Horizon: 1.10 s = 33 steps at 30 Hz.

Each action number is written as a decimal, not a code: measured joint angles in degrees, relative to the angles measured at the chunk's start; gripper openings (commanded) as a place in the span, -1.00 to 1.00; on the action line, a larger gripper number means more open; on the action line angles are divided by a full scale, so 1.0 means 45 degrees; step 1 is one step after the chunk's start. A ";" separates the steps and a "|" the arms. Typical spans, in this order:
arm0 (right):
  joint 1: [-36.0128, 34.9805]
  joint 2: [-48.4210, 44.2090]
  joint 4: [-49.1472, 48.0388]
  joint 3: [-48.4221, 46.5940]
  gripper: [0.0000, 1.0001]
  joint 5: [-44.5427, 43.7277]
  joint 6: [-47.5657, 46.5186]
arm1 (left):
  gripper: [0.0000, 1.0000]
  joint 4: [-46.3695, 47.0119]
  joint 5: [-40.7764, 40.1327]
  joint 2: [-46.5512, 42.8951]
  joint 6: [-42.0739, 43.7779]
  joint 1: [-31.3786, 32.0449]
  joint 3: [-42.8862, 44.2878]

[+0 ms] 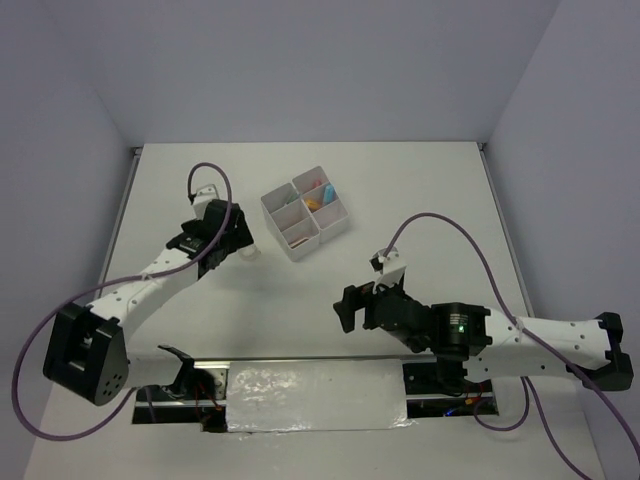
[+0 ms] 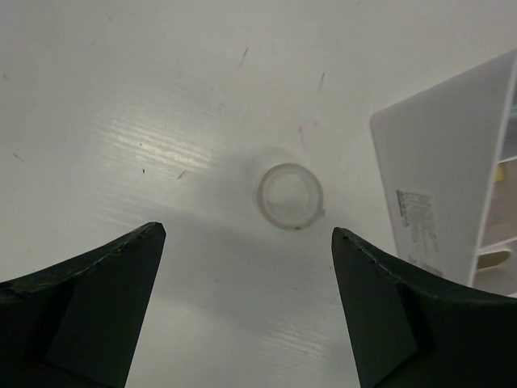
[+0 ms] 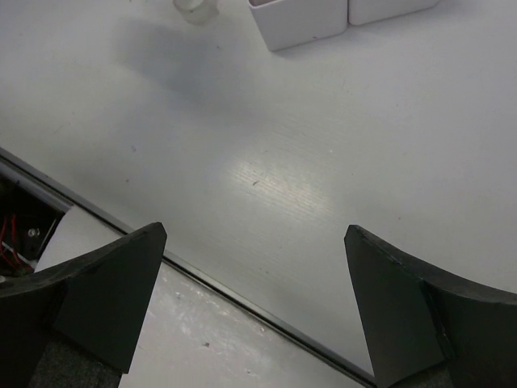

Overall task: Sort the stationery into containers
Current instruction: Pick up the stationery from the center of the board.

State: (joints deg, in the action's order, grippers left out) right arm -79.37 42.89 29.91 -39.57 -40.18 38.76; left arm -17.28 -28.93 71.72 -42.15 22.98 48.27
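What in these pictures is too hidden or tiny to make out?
Top view: the coloured pieces in the organiser are too small to identify.
Left wrist view: the organiser's wall and the right edge hide most of its contents.
Right wrist view: the top edge cuts off the tape roll.

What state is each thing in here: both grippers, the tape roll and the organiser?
Left gripper: open, empty.
Right gripper: open, empty.
Tape roll: lying flat on the table, outside the organiser, not gripped.
Organiser: upright, with coloured pieces inside.
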 measured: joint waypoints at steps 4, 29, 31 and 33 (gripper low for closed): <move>0.0000 0.0457 -0.0005 -0.0039 1.00 0.0272 0.0126 | 0.78 -0.0345 0.0500 0.0874 -0.0068 -0.0335 0.0024; 0.0005 0.0665 -0.0146 -0.0039 1.00 0.0393 0.0073 | -0.60 0.1549 0.2516 0.5231 -0.0049 -0.1428 0.0704; 0.0063 0.0763 -0.0204 -0.0039 1.00 0.0408 0.0073 | -0.78 0.1642 0.2511 0.5221 -0.0015 -0.1433 0.0661; 0.0160 0.0874 -0.0306 -0.0039 1.00 0.0452 0.0078 | -1.00 0.1681 0.2516 0.5197 0.0000 -0.1433 0.0636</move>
State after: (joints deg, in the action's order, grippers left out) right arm -78.65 46.83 28.53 -39.75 -38.15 39.11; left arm -9.72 -17.61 95.11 -42.15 16.53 51.13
